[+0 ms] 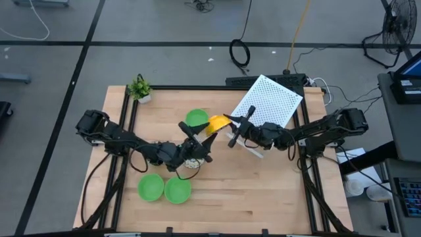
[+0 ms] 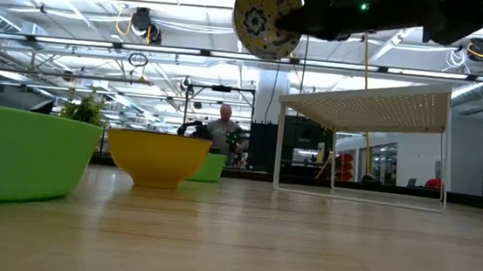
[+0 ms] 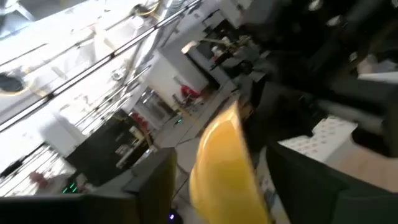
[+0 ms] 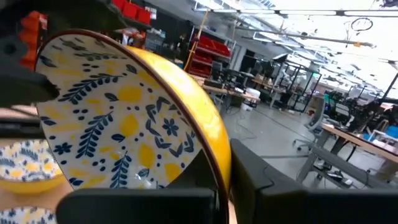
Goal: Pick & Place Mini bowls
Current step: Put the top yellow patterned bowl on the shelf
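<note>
A small potted green plant (image 1: 139, 88) stands at the far left corner of the wooden table (image 1: 263, 191). Two plain bright green round bowls (image 1: 150, 187) (image 1: 177, 190) sit side by side, touching, near the front edge left of centre. The left arm reaches in from the left edge, and under its wrist a bowl with a cream-white floral inside (image 1: 191, 162) rests on the table. In the low view this bowl shows a yellow outer wall.

The left gripper (image 1: 200, 141) sits near the table's middle. Its fingers stand apart on either side of the lifted bowl, and I cannot tell whether they touch it. A third green bowl (image 1: 196, 118) sits just beyond it, towards the far edge.

The lifted bowl (image 1: 217, 123), yellow outside and cream with blue and yellow leaves inside, hangs tilted on its side above the table centre, between the two grippers. The right gripper (image 1: 231, 130) is clamped on its rim, with one finger (image 4: 261, 186) against the yellow outer wall.

A white perforated metal rack (image 1: 270, 99) stands at the far right. A person (image 2: 223, 127) shows far off in the room behind.
</note>
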Motion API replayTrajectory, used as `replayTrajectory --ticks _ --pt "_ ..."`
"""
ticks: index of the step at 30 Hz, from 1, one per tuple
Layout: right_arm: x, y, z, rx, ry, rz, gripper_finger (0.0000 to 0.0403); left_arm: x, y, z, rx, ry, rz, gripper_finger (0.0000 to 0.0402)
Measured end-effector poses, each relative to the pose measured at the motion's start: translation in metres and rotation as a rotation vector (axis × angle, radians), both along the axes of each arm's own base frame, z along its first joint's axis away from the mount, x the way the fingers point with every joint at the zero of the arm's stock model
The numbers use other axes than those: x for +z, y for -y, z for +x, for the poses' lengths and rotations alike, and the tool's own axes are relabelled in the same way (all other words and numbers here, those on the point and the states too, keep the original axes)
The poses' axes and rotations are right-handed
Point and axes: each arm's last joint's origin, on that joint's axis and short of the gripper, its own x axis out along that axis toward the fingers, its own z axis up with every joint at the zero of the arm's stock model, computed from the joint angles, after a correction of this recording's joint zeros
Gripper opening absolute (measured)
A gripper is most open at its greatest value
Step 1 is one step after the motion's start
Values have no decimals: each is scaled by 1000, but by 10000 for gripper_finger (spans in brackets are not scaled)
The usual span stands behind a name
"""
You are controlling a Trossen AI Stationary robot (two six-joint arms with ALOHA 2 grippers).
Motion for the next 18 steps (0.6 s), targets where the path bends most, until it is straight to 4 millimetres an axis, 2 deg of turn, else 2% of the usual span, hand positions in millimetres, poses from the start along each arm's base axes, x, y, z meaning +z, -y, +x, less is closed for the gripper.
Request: replayTrajectory --ticks 5,8,18 --pt "18 2 -8 -51 -99 -3 9 8 12 -4 54 -9 -1 324" --pt "37 7 -16 -75 -144 12 9 9 18 -6 54 -23 12 347" --pt "114 47 -55 -250 -371 178 9 6 24 -8 66 -72 35 372"
